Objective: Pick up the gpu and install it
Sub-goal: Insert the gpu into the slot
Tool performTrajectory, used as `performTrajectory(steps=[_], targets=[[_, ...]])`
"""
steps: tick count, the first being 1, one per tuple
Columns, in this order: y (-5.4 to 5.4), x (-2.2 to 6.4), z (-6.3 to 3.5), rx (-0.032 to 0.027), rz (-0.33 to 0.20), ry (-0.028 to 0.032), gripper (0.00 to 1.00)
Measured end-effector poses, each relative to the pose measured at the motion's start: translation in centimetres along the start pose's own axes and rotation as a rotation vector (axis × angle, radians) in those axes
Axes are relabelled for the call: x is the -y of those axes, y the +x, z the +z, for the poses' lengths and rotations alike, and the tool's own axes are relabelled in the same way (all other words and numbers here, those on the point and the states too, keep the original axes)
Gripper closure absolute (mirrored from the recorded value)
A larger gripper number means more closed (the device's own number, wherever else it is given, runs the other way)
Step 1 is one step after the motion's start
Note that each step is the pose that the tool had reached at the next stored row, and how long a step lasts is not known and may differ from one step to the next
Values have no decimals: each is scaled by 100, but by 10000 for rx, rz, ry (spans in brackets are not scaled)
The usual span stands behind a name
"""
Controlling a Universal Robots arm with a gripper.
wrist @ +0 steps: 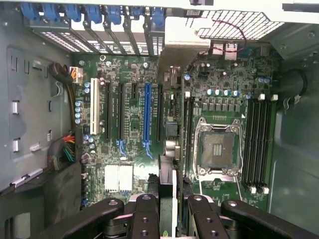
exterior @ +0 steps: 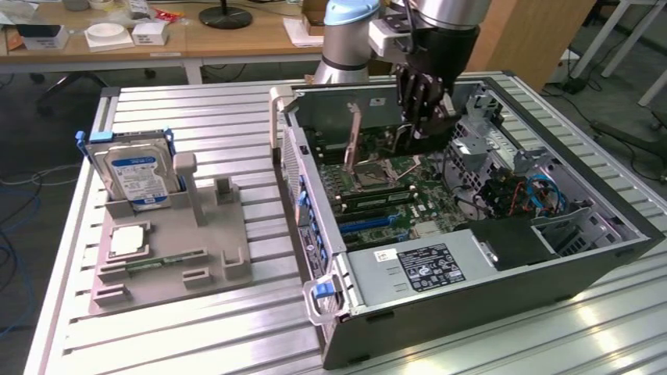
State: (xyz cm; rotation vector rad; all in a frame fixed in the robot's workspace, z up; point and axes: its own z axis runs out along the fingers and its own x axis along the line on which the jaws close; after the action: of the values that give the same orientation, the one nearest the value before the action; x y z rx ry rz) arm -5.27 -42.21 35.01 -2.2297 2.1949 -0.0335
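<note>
My gripper (wrist: pixel 170 200) is pinching the gpu (wrist: pixel 168 174) between its black fingers (wrist: pixel 144 214), inside the open computer case (exterior: pixel 583 258). From the wrist I am seeing the card only edge-on, so its face is hidden. Its pale end bracket (wrist: pixel 183 45) is reaching toward the blue-clipped slot covers (wrist: pixel 99 12) at the case's rear wall.

In the exterior view my gripper (exterior: pixel 426 117) is covering much of the gpu (exterior: pixel 417 146), and I cannot tell whether its lower edge is touching the motherboard (wrist: pixel 129 129) or which slot is lying under it. The blue slot (wrist: pixel 147 114) and the open processor socket (wrist: pixel 218 149) are flanking the card, and bundled wires (wrist: pixel 65 152) are crowding one corner.

In the exterior view the power supply (exterior: pixel 427 266) is sitting at about six o'clock from my gripper. At about nine o'clock from the case, well apart, a hard drive (exterior: pixel 136 176) is standing upright in a grey fixture (exterior: pixel 214 258) on the slatted table (exterior: pixel 208 336), with a memory stick (exterior: pixel 167 260) lying at five o'clock from the drive.
</note>
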Motion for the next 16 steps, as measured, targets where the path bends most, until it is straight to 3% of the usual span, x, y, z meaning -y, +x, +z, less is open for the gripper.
performTrajectory(steps=[6,16], targets=[[-2,-16,26,-12,308,1,73],[15,-36,114,-13,329,2,73]])
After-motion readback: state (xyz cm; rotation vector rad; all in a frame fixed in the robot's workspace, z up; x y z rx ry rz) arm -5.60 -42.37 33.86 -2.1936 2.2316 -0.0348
